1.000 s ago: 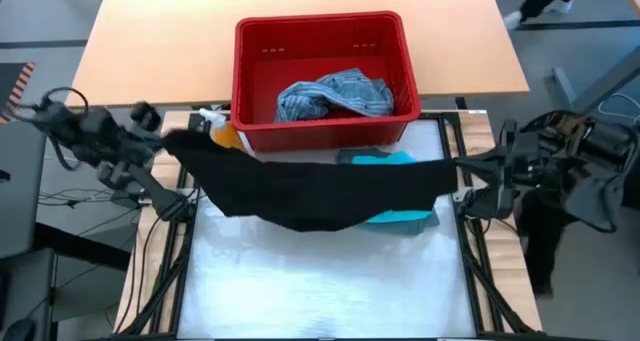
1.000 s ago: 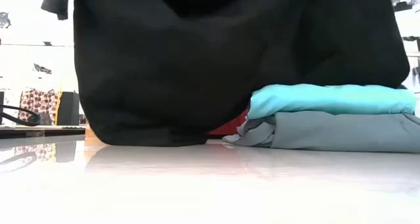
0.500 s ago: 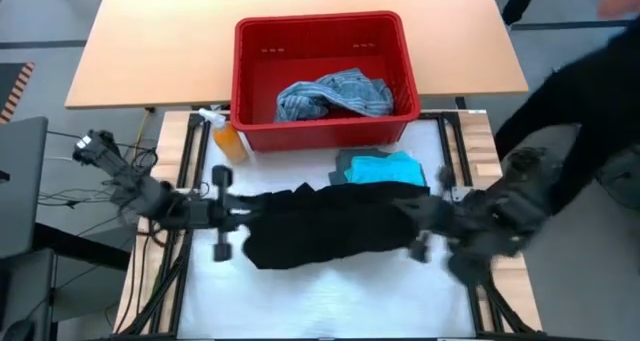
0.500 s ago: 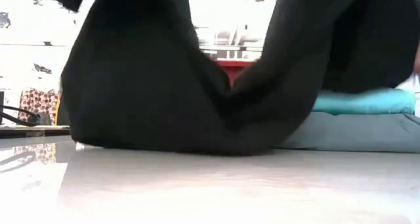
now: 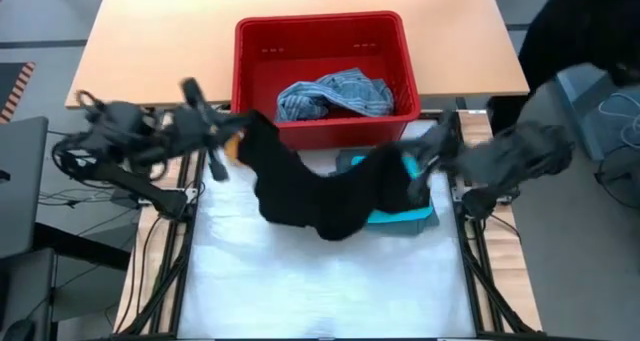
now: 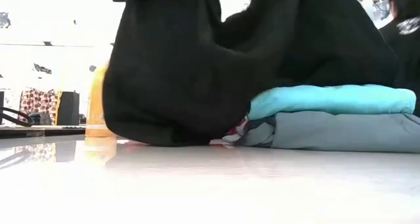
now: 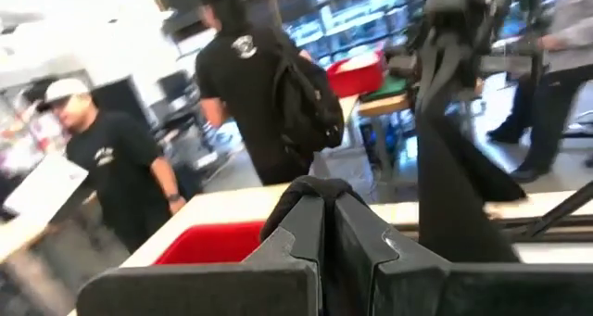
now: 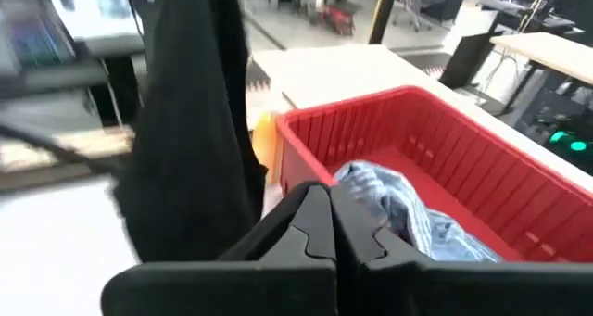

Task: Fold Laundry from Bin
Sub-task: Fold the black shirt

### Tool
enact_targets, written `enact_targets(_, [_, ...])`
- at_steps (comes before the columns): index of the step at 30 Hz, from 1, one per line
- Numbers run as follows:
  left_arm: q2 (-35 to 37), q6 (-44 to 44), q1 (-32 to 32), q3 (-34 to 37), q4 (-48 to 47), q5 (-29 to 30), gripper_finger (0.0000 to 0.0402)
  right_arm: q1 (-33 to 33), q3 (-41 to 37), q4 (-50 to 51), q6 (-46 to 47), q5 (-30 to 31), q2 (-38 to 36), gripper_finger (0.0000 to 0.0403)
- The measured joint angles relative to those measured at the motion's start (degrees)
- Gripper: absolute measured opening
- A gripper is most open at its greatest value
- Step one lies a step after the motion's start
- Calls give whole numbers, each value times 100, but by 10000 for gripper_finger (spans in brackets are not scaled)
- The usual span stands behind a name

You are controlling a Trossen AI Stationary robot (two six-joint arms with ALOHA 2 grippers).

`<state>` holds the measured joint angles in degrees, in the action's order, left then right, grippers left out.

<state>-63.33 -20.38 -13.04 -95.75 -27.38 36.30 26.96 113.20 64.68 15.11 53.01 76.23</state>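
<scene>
Two grippers of mine hold one black garment between them, each pinched tight on an end of it. Nearest the front edge, the white surface lies bare, and the garment's drooping middle sags down onto it. From there the cloth rises to my left gripper at one end and to my right gripper at the other, both lifted above the surface. Just behind the sag, under my right gripper, sits a folded pile: a turquoise garment lying flat on a grey-green garment, partly covered by the black cloth in the high view. An orange bottle stands upright close by my left gripper, near the bin's front corner. Farther back, the red bin rests on the wooden table, with a crumpled blue-grey garment lying inside. Beyond it, my left wrist view shows people standing in the room.
</scene>
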Motion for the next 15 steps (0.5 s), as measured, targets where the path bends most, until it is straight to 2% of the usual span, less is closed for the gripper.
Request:
enact_targets(5, [778,672,39,-214,-1196,394,0,155,-2,345,149,78,-629,10])
enact_targets(10, [1540,1407,39,-216,-2195,705,0,509,-14,1037,901,739,-1079,10])
enact_targets(15, [2082,1862,39,-213,-2688,771,0,778,-16,1351,1174,1189,-1338,10])
